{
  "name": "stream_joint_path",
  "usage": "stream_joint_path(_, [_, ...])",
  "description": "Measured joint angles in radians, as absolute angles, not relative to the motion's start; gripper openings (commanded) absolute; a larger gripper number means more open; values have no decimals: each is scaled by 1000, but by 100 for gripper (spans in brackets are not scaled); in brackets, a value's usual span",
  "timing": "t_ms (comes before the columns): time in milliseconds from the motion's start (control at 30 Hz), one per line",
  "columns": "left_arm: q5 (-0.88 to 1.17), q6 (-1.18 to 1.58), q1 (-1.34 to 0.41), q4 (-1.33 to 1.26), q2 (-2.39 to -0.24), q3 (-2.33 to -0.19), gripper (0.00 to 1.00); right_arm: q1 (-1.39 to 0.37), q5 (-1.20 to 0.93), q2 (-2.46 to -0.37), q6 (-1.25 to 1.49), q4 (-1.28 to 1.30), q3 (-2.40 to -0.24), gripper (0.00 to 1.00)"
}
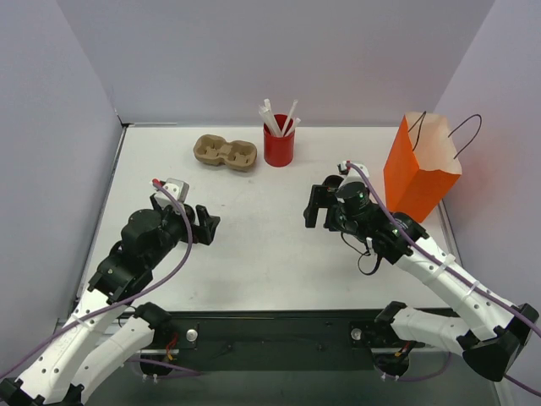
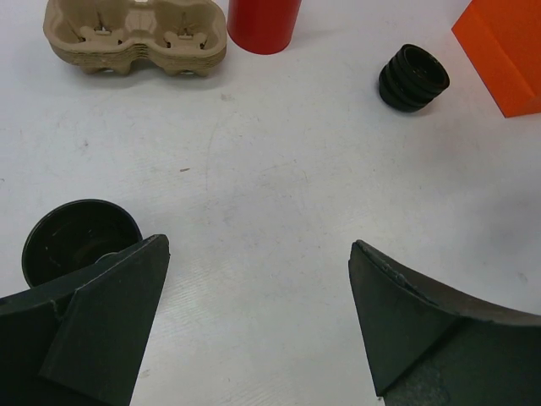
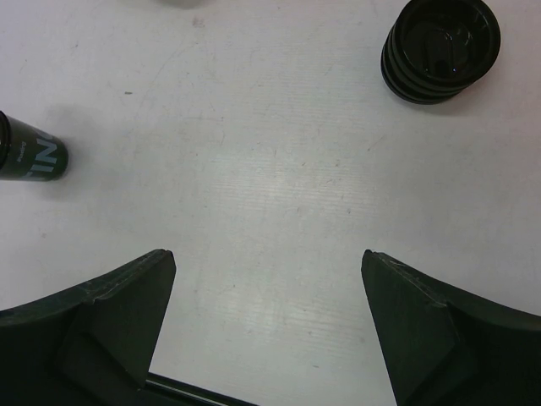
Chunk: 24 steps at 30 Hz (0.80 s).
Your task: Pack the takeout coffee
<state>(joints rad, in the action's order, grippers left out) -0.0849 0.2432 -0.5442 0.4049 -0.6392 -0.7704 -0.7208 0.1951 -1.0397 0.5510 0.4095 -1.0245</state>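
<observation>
Nothing's packed yet, as far as I can tell. Both arms hang over the table (image 1: 254, 254) with jaws spread wide and nothing in them, left gripper (image 2: 258, 244) and right gripper (image 3: 266, 254) alike. The cardboard carrier (image 1: 225, 154) at the back has both holes empty. The orange bag (image 1: 420, 169) stands open at the far right, though I can't see down to its bottom. So the whole job looks left to do: grab each cup and get it packed. The overhead view barely helps here, since I can't pick out either cup in it and the arms seem to cover them. The left wrist view does the work: the first cup (image 2: 80, 241) sits just beside the left finger (image 2: 110, 321), outside the jaws, and the second cup (image 2: 412, 78) sits further off, near the bag but apart from it. The right wrist view shows that ribbed one with its top open, plus a dark cylinder (image 3: 30, 156) with pale lettering at its left edge. That's probably the other cup, but I can't say for sure.
</observation>
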Motion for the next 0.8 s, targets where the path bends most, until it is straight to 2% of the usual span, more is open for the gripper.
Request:
stream_joint_path(233, [-132, 241, -548, 407, -639, -763, 88, -721, 196, -1017, 552, 419, -1024, 100])
stream_joint_path(400, [-275, 252, -549, 463, -698, -793, 80, -721, 194, -971, 554, 424, -1011, 98])
stream_joint_path(567, [-407, 258, -548, 537, -853, -897, 69, -721, 147, -922, 550, 429, -975, 92])
stream_joint_path(600, [-419, 258, -548, 550, -890, -914, 64, -721, 131, -915, 548, 431, -971, 90])
stream_joint_path(700, [-426, 262, -543, 586, -987, -951, 61, -721, 80, -902, 529, 431, -961, 83])
stream_joint_path(800, [-419, 272, -527, 610, -1071, -970, 58, -721, 32, -899, 504, 430, -958, 79])
